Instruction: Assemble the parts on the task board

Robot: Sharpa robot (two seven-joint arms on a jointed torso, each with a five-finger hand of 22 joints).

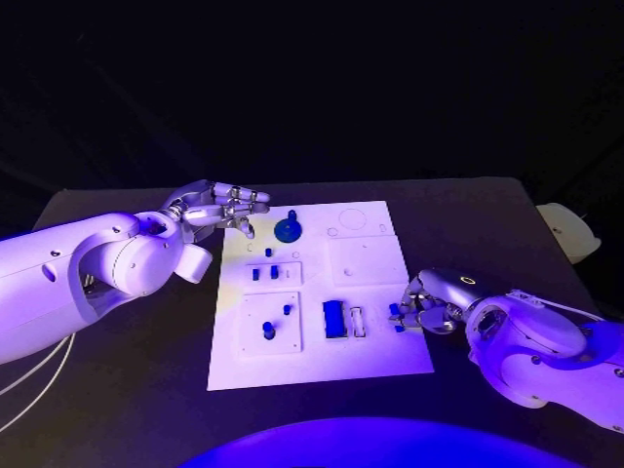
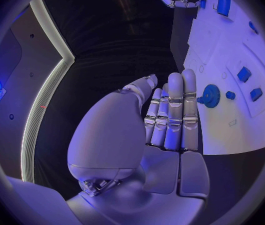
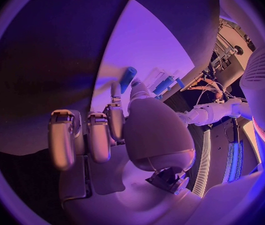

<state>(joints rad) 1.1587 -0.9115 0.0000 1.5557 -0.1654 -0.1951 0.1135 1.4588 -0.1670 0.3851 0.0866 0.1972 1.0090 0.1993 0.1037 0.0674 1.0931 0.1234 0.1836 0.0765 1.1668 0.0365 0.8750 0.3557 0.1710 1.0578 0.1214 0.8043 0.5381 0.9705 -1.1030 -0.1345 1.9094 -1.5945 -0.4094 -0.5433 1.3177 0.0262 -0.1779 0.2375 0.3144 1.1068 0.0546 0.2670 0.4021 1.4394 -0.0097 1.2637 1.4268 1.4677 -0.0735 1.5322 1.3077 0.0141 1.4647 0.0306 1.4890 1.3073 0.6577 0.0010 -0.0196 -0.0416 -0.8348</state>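
- The right hand (image 1: 427, 310) sits at the near right edge of the white board (image 1: 372, 363), fingers curled in around a small blue piece (image 1: 395, 312). From where I stand it looks pinched between thumb and finger, so I take it as held.
- Just beyond its fingertips lies a blue block (image 1: 334, 319) beside a narrow empty slot (image 1: 359, 321). My guess is the held piece belongs near there.
- To do this well, I would keep the piece upright, line it up over its hole before pressing, and go down gently so the board does not slide.
- The left hand (image 1: 216, 210) hovers at the far left corner of the board, fingers straight and close together, holding nothing.
- Right by its fingertips stands a round blue gear (image 2: 211, 95) on the board, with a little blue knob (image 2: 230, 95) next to it.
- More small blue pieces (image 1: 269, 331) stand in the square panels between the two hands.
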